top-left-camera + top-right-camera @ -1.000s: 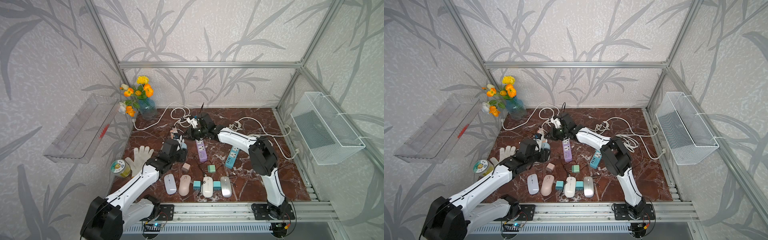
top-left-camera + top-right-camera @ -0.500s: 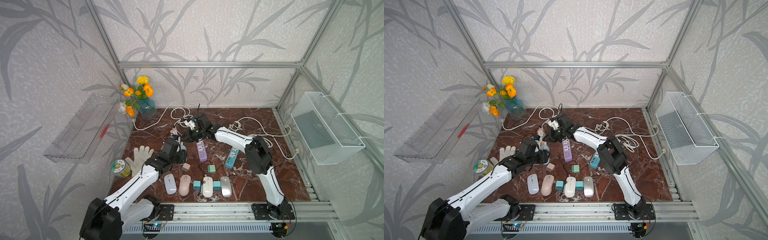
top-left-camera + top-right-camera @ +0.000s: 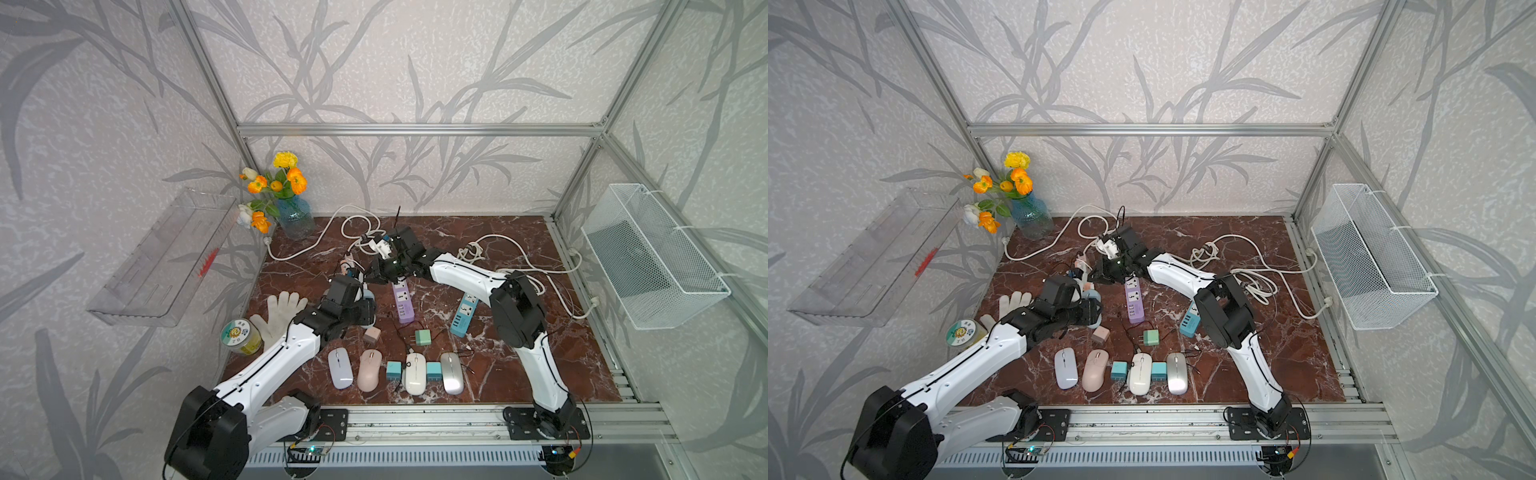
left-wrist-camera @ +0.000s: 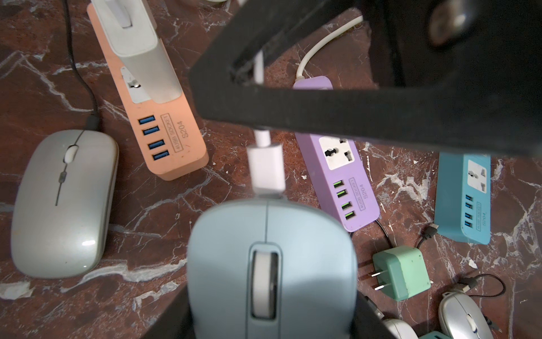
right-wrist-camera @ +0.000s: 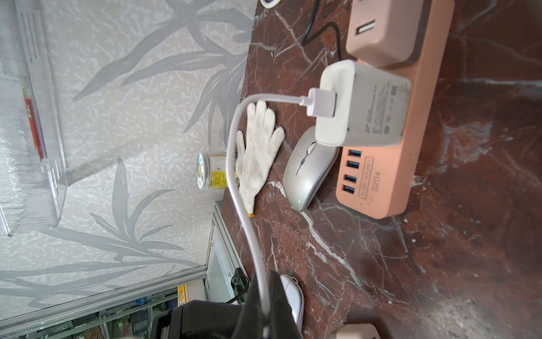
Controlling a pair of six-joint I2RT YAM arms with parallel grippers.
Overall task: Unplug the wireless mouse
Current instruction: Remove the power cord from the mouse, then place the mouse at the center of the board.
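While the left hand (image 3: 365, 301) clamps the blue wireless mouse (image 4: 269, 264), its white plug (image 4: 265, 170) extends the mouse's long axis. At the mouse's 12 o'clock, the right hand (image 3: 375, 277) pinches the cable (image 5: 230, 176).

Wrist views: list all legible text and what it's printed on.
"4USB SOCKET" / "S204": on the orange power strip, beside its blue USB ports.
"4USB SOCKET" / "S204": on the purple power strip, beside its green USB ports.
"4USB SOCKET" / "S204": on the blue power strip, small but legible.
White charger: fine print on its side, too small to read.
Jar: label too blurred to read.
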